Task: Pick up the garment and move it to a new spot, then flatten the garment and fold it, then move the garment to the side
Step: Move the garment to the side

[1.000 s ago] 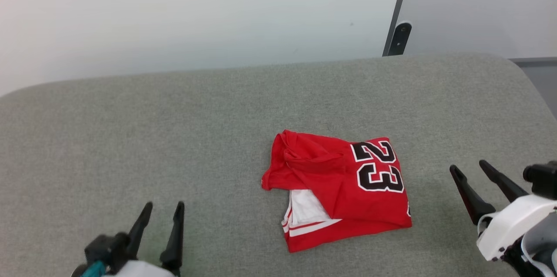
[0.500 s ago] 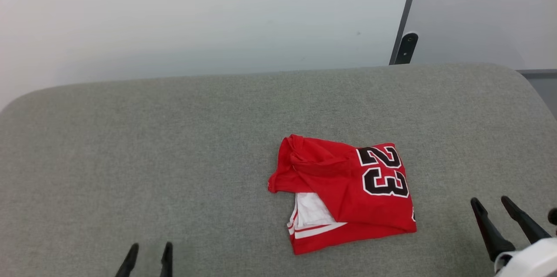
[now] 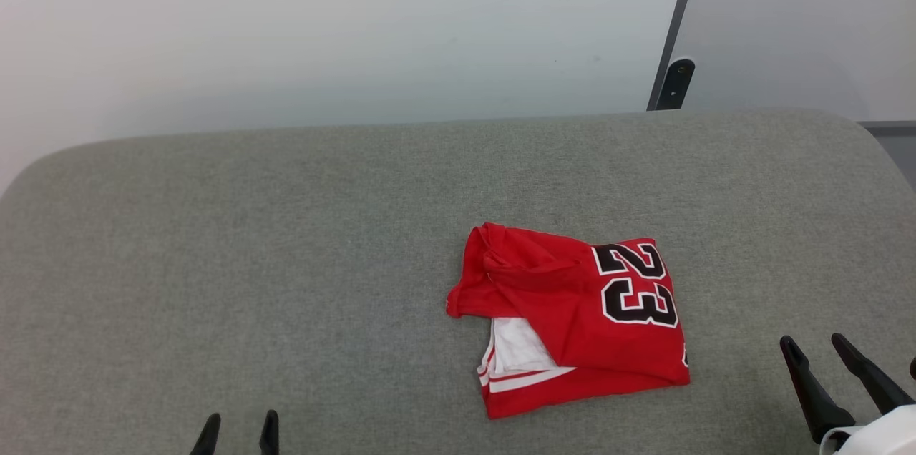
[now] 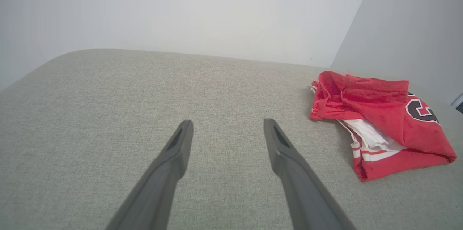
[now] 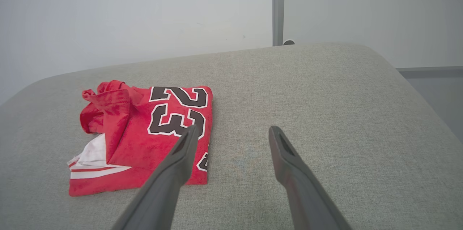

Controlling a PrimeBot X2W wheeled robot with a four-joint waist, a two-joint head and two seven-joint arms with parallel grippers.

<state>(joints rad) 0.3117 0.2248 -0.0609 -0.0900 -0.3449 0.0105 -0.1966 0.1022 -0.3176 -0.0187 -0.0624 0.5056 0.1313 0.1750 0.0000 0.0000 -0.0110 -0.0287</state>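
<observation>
Grippers on both arms stand with their fingers spread wide and nothing between them. The left gripper (image 3: pixel 242 418) shows only its two dark fingertips at the lower left of the head view. It is over bare grey fabric and well apart from the red jersey (image 3: pixel 572 319). The right gripper (image 3: pixel 812 340) sits at the lower right, near the jersey's right edge but clear of it.

The jersey lies on the grey upholstered cushion (image 3: pixel 286 226), a little right of the middle and nearer the front edge than the back. It is folded into a rough, compact rectangle. A black, white-outlined "23" faces up on its right half. Its upper left part is bunched and creased rather than flat. A white sleeve end with red-and-white stripe trim shows from under the top layer at the lower left.

In the right wrist view one finger crosses in front of the jersey's near corner, though the head view shows them apart.

Behind the cushion stands a pale wall (image 3: pixel 322 26), divided by a dark vertical strip (image 3: pixel 685 4) with a small black bracket (image 3: pixel 676 83) at its foot.
</observation>
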